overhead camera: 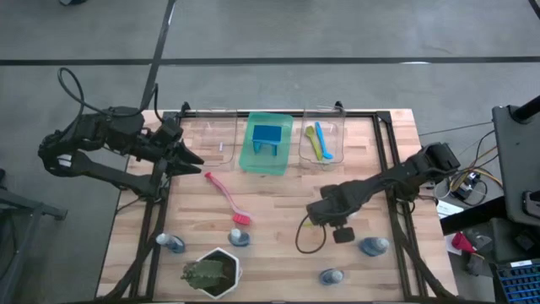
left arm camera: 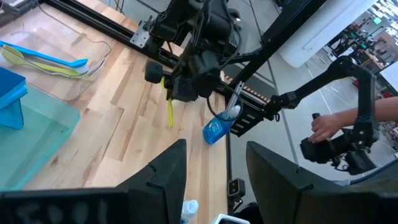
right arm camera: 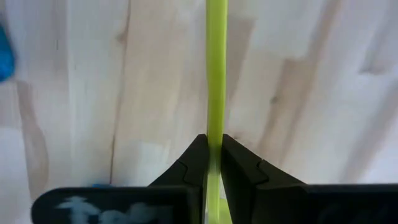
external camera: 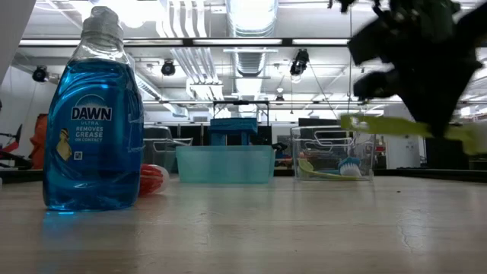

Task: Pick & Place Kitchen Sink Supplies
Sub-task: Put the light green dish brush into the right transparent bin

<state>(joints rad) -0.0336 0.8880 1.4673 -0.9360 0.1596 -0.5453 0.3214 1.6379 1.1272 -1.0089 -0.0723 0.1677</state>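
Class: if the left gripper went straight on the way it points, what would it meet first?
From the left gripper, bare table, then likely the right gripper, shut on the yellow-green brush; depth unclear.

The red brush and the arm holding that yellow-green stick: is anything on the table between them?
No. In the high view, only bare wood lies between the red brush and the right gripper, whose jaws pinch the yellow-green brush handle.
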